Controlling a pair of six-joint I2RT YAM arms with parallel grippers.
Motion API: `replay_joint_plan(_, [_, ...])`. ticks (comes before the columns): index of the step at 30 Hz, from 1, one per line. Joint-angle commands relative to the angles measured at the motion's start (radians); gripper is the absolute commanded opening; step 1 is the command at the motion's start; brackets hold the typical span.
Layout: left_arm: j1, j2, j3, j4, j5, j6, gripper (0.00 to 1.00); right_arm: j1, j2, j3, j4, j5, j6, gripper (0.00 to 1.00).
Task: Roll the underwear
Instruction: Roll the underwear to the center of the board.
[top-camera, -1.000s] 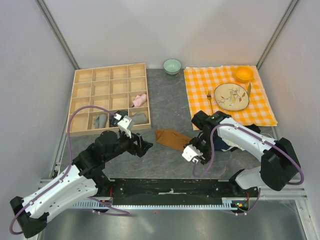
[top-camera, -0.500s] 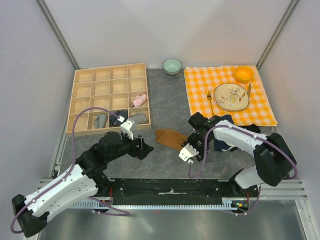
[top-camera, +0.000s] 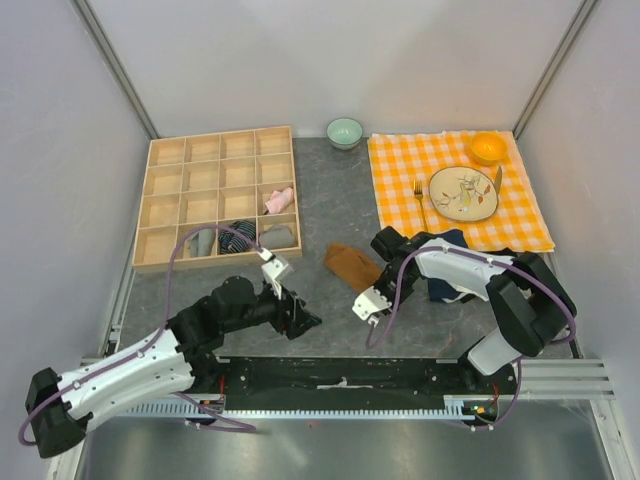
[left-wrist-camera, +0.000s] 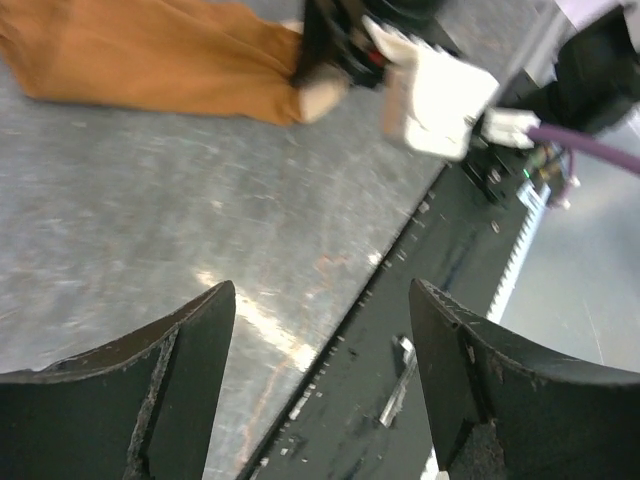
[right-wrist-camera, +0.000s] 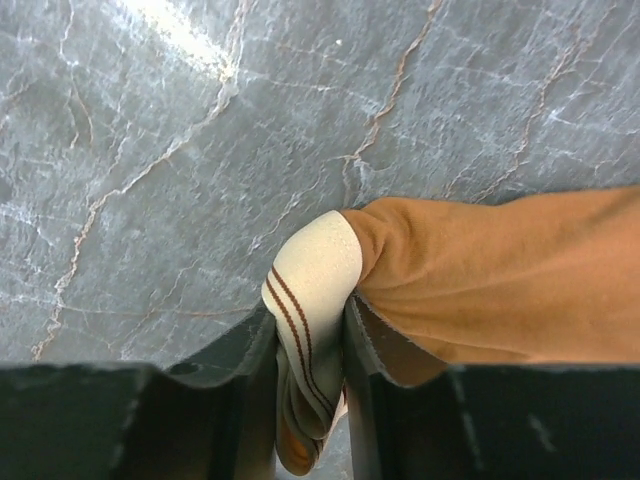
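Underwear rundown: the rust-brown underwear (top-camera: 350, 265) lies on the grey stone tabletop (top-camera: 330, 200), roughly mid-table and a bit toward the near edge, slanting from far-left to near-right. It's soft, lightly wrinkled cloth, lying fairly flat and not rolled up, and in the right wrist view a second layer's edge peeks out along the lower side. Its band (right-wrist-camera: 310, 270) is cream with two thin brown stripes, bunched into a rounded nub at the garment's near-right end. The right gripper (right-wrist-camera: 308, 335) is clamped right on that band, one dark finger pressed against each side, while the rest of the cloth spreads away from the pinch across the stone. The left wrist view catches the same pinch at the top of the frame, brown cloth trailing off to the left. The left gripper (left-wrist-camera: 320, 295) hangs close to the near edge, left of the garment and not touching it, its fingers (left-wrist-camera: 170, 380) spread wide with nothing between them. A wooden tray (top-camera: 220, 132) sits toward the far-left corner, and an orange checked cloth (top-camera: 400, 170) covers the far-right corner.
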Motion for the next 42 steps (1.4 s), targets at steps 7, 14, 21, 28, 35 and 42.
replay_joint_plan(7, [-0.497,0.072,-0.153,0.448,-0.236,0.297,0.75,0.001,0.129,0.06,-0.297,-0.215,0.247,0.26])
replay_joint_plan(14, [-0.618,0.294,-0.206,0.732,-0.356,0.512,0.76,-0.004,0.364,0.25,-0.455,-0.341,0.413,0.23])
replay_joint_plan(21, [-0.631,0.66,-0.131,1.0,-0.467,0.662,0.78,-0.019,0.508,0.333,-0.465,-0.408,0.501,0.27])
replay_joint_plan(28, [-0.631,1.0,-0.006,1.209,-0.539,0.745,0.79,-0.05,0.517,0.343,-0.447,-0.44,0.514,0.34])
replay_joint_plan(35, [-0.629,1.195,0.112,1.249,-0.582,0.74,0.69,-0.071,0.519,0.333,-0.446,-0.46,0.499,0.37])
replay_joint_plan(42, [-0.619,1.241,0.164,1.174,-0.617,0.708,0.55,-0.074,0.517,0.33,-0.446,-0.466,0.49,0.37])
